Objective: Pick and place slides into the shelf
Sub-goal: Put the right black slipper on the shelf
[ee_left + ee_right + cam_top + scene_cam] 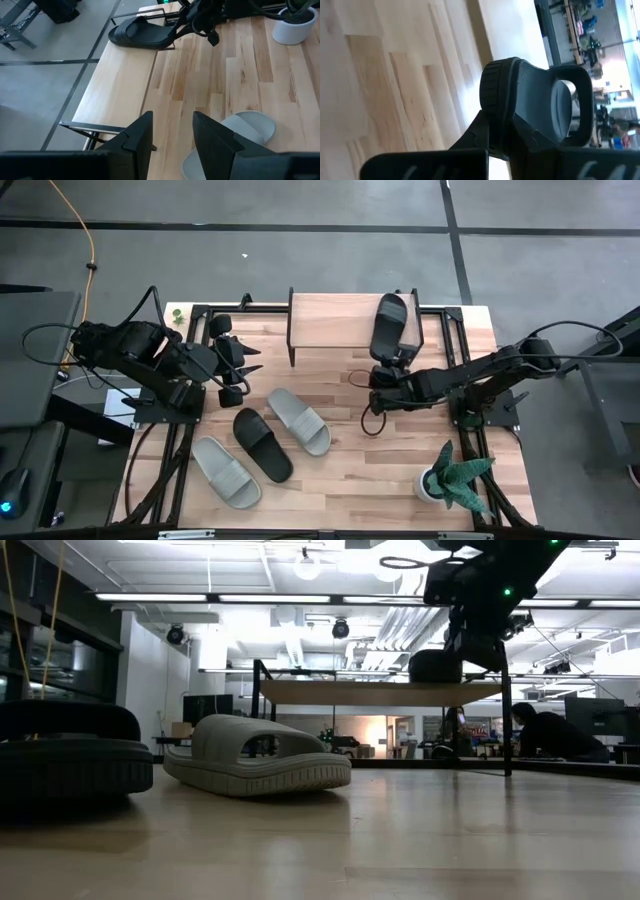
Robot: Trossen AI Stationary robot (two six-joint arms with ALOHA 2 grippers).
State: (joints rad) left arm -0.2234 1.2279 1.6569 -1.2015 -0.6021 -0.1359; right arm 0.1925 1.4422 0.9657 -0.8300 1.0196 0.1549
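So far one of the four slides is on the shelf, by my reading, and three are left on the table.

At the left, the left gripper (243,370) hovers over the tabletop's left part, just in front of the shelf's left end, its fingers (140,134) spread with nothing between them. Below it on the pale butcher-block wooden tabletop (400,460) lie a pale grey-green slide sandal (225,471) nearest the front-left, a black slide sandal (263,444) beside it, and a second pale grey-green slide sandal (299,421) beside that, all three close together and slanted the same way.

Further right, the low light-wood shelf on thin black legs (335,320) has its whole left and middle bare, open room for the remaining three. The second black slide sandal (388,325) rests on the shelf's right end, heel out over the front edge. The right gripper (384,377) is at that heel, fingers pressed together on the black sole as far as the right wrist view shows; whether it has let go I cannot tell.

At the far right, a small green plant in a white pot (450,477) stands near the front-right corner, well apart from the sandals.
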